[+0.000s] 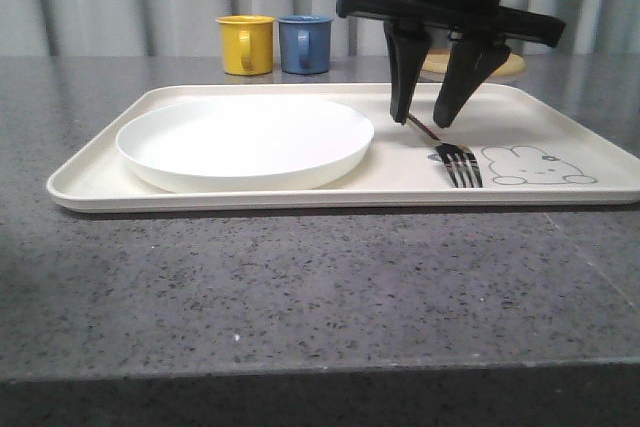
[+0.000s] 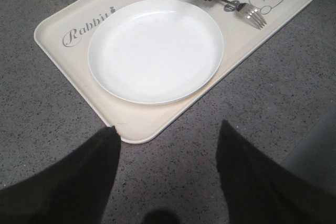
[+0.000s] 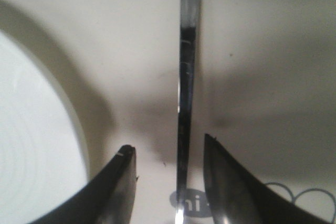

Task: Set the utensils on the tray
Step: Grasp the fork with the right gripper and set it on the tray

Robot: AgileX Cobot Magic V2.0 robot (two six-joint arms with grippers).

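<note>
On the left, the left claw (image 2: pixel 165 145) hangs over bare grey counter (image 1: pixel 300 297) just off the near rim of the tray (image 1: pixel 90 192), its two dark fingers spread wide with nothing between them. Beyond it, the white plate (image 1: pixel 245 142) fills the left and middle of the tray, leaving only a narrow strip of tray floor between plate and rim on the near and left sides.

Behind the tray's far edge, to the left of the right claw, stand a yellow mug (image 1: pixel 246 44) and a blue mug (image 1: pixel 305 44), close together and apart from the tray.

The right claw (image 1: pixel 422 119) points down just right of the plate's edge, fingers parted and straddling the fork (image 1: pixel 455 159) handle without touching it. The fork lies flat on the tray, tines toward the near rim, beside the rabbit drawing (image 1: pixel 535 165). To the right of the claw, the tray floor past the rabbit is open up to the right rim.
</note>
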